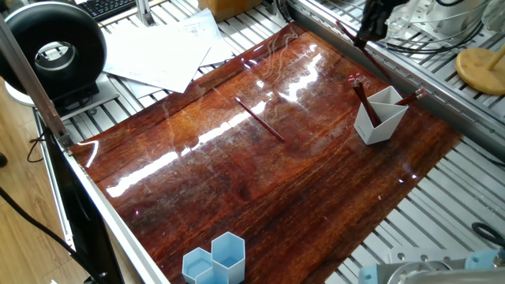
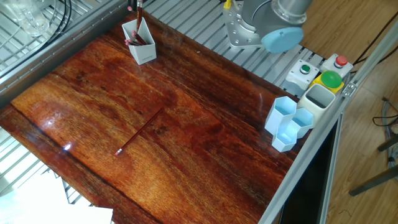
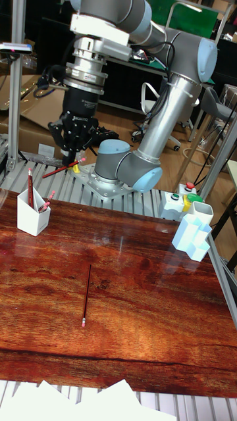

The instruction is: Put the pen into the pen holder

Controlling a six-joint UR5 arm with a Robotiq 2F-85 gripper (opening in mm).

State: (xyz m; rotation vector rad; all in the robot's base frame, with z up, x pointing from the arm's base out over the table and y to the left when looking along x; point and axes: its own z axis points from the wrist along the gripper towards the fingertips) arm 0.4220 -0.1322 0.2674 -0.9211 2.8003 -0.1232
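Pen in the gripper: a red pen (image 3: 64, 168) is hanging in the air, tilted close to level, its pale eraser end pointing right and slightly up. It is sitting above and a little to the right of the white cup, clear of the table.

Gripper: the black gripper (image 3: 74, 160) is clenching this pen between its fingertips, pointing straight down from the arm. In one fixed view only its lower part (image 1: 372, 28) is showing at the top edge, with the pen slanting down from it over the metal rails.

Pen holder: the white angular pen holder (image 3: 33, 215) is standing upright near the back left of the wooden table (image 3: 145, 302) in the tall fixed view. Red pens (image 3: 30, 189) are already leaning inside it — how many, I cannot tell.

Loose pen: another red pen (image 3: 86, 295) is lying flat on the wood, well apart from the holder, towards the middle of the board. The same pen (image 1: 259, 120) is lying diagonally in one fixed view.

Blue cups: a cluster of light blue hexagonal cups (image 2: 289, 124) is standing at the table's edge, far from the holder.

Button box: a box with a green button (image 2: 331, 79) and a red one is sitting just behind the blue cups.

Papers: white sheets (image 1: 162, 51) are lying beyond the wood, beside a black ring-shaped device (image 1: 54, 52).
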